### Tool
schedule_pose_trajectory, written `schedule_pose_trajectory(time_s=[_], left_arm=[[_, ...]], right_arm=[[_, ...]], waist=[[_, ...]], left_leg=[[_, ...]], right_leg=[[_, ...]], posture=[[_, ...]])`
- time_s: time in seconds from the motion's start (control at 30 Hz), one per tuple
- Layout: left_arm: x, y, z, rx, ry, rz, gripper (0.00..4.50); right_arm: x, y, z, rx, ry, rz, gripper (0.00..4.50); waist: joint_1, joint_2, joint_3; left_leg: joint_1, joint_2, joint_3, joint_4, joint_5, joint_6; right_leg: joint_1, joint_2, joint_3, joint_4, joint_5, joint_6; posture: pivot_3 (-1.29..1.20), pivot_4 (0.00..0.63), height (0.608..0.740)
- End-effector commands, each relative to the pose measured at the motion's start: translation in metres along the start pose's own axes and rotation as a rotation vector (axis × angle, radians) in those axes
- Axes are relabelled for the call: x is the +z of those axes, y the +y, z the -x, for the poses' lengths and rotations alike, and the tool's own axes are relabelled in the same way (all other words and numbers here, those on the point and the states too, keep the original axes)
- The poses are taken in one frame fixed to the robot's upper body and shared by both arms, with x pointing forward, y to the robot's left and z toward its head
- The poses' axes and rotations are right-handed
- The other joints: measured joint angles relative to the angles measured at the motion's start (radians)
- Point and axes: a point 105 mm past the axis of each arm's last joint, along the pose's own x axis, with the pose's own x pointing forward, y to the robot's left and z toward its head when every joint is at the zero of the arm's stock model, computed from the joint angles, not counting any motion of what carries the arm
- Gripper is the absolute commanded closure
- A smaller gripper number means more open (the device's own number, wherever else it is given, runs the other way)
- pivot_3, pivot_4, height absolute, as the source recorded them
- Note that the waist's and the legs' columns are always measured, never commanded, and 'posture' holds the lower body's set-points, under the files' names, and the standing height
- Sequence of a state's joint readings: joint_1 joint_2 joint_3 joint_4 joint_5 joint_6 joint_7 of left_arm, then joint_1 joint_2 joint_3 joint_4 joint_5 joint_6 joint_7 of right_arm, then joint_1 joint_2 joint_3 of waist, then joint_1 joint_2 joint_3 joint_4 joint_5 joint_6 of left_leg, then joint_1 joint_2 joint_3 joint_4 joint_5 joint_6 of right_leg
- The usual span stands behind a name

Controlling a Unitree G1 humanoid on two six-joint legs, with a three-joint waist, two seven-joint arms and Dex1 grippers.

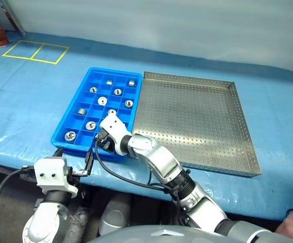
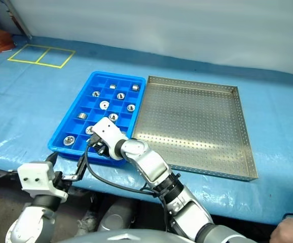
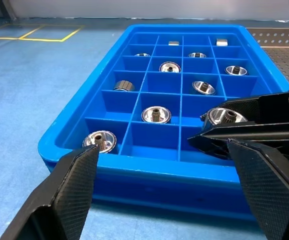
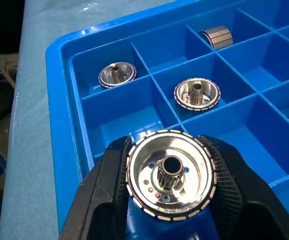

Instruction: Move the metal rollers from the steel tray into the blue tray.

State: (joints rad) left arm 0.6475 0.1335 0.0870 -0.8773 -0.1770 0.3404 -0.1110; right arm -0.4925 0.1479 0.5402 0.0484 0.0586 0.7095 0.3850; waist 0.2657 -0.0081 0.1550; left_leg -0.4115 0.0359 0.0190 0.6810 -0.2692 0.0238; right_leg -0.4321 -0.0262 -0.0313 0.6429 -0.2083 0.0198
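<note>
Right now my right gripper (image 4: 170,187) is clamped on a flanged metal roller (image 4: 170,181), poised over the blue tray (image 1: 73,112) at its six-o'clock edge (other rollers (image 1: 102,100) already sit in compartments). My left gripper (image 3: 159,192) stands wide, holding nothing, just short of that edge. At three o'clock lies the steel tray (image 1: 240,116).

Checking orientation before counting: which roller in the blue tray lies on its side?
The roller in the blue tray's left column, third compartment from the near end; its ribbed side faces up, while others show hubs.
</note>
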Motion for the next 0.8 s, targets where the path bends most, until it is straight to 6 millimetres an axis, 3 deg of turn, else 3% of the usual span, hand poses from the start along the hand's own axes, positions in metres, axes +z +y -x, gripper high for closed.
schedule_pose_trajectory(time_s=[0.03, 0.23, 0.5, 0.8], left_arm=[[0.01, -0.008, -0.002, -0.047, -0.037, 0.003, 0.0], [0.008, -0.016, -0.007, -0.109, -0.029, 0.004, 0.0], [0.007, -0.024, -0.015, -0.175, -0.026, 0.007, 0.0], [0.006, -0.029, -0.022, -0.214, -0.032, 0.001, 0.0]], right_arm=[[-0.001, 0.0, 0.001, -0.012, -0.001, -0.029, 2.05], [0.007, -0.015, 0.009, -0.069, -0.03, -0.043, 0.06], [0.026, -0.032, 0.045, -0.094, -0.112, -0.059, 0.02], [0.008, -0.045, 0.061, -0.174, -0.064, -0.094, 0.02]], waist=[[0.001, 0.0, 0.0], [-0.002, 0.0, 0.0], [-0.018, 0.0, 0.0], [-0.066, 0.0, 0.0]], left_leg=[[0.0, 0.0, 0.0, 0.0, 0.0, 0.0], [0.0, 0.0, 0.0, 0.0, 0.0, 0.0], [-0.001, 0.0, 0.0, 0.001, 0.0, 0.0], [-0.001, -0.004, -0.001, 0.001, 0.0, -0.001]], right_leg=[[0.0, 0.0, 0.0, 0.0, 0.0, 0.0], [0.0, 0.0, -0.001, 0.0, 0.0, 0.0], [0.0, 0.0, -0.001, 0.0, 0.0, 0.0], [0.001, 0.002, -0.003, 0.001, -0.001, -0.002]], posture=[[0.48, 0.15, 0.74], [0.44, 0.15, 0.74], [0.38, 0.15, 0.74], [0.35, 0.15, 0.74]])
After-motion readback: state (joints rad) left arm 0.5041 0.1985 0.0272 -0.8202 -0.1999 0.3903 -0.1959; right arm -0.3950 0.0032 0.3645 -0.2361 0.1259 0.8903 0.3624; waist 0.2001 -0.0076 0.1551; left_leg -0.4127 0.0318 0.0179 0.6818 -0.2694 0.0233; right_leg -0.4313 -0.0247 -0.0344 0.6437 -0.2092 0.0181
